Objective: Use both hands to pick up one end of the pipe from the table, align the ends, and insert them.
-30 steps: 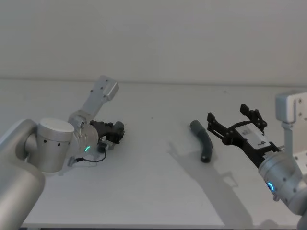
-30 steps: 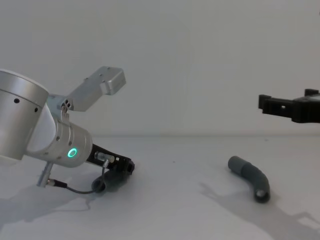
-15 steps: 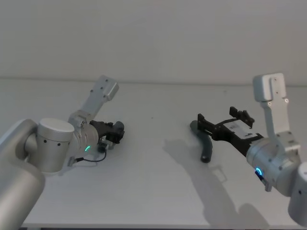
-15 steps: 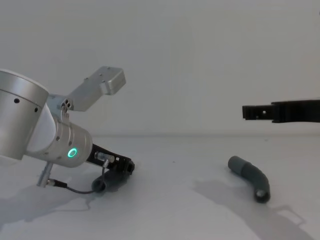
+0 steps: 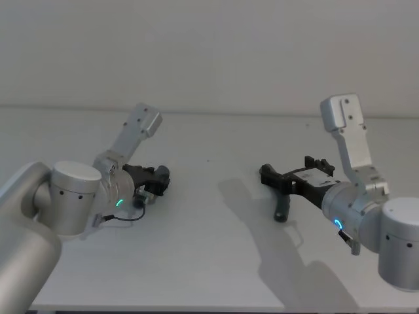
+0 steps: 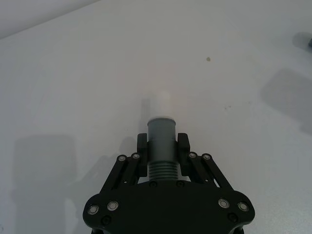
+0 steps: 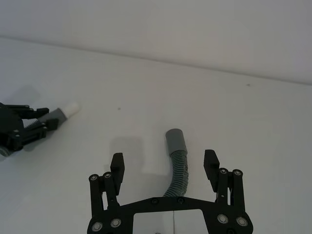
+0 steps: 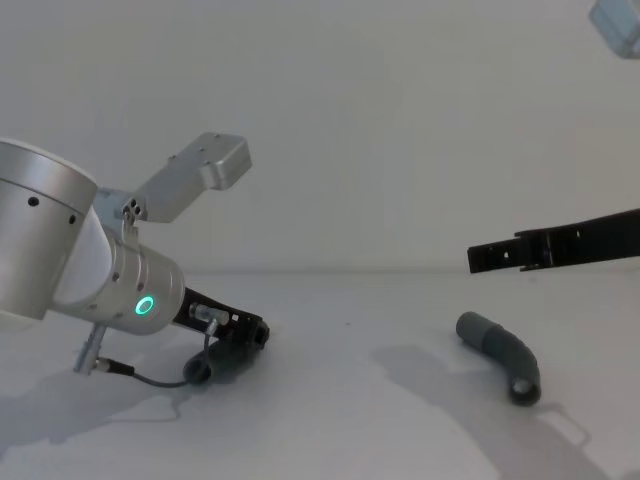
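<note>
We see the left gripper (image 5: pixel 157 178) (image 8: pixel 246 334) down low over the table (image 5: pixel 209 261), in its left half, about midway between the far and near edges. Its fingers (image 6: pixel 183 143) are closed tight on the held pipe piece (image 6: pixel 161 141), pinching it at the smooth cuff. The end of the cuff (image 6: pixel 160 126) and a pale tip stick out past the fingertips. We cannot tell whether this piece touches the table or hangs just above it. A thin cable (image 8: pixel 150 378) loops from the left wrist to the left gripper.

The right gripper (image 5: pixel 288 167) (image 7: pixel 164 160) (image 8: pixel 490 256) hovers in the table's right half, directly over the loose pipe piece (image 5: pixel 283 208) (image 7: pixel 178 158) (image 8: pixel 500 350). Its fingers (image 7: pixel 117 163) are spread wide and grip nothing. From the chest view we see clear air between them and the pipe. The loose pipe piece lies flat on the table, bent, with one open cuff (image 8: pixel 523 387) facing the near edge and the other cuff (image 7: pixel 175 139) toward the far edge. The two pipe pieces are well apart.
</note>
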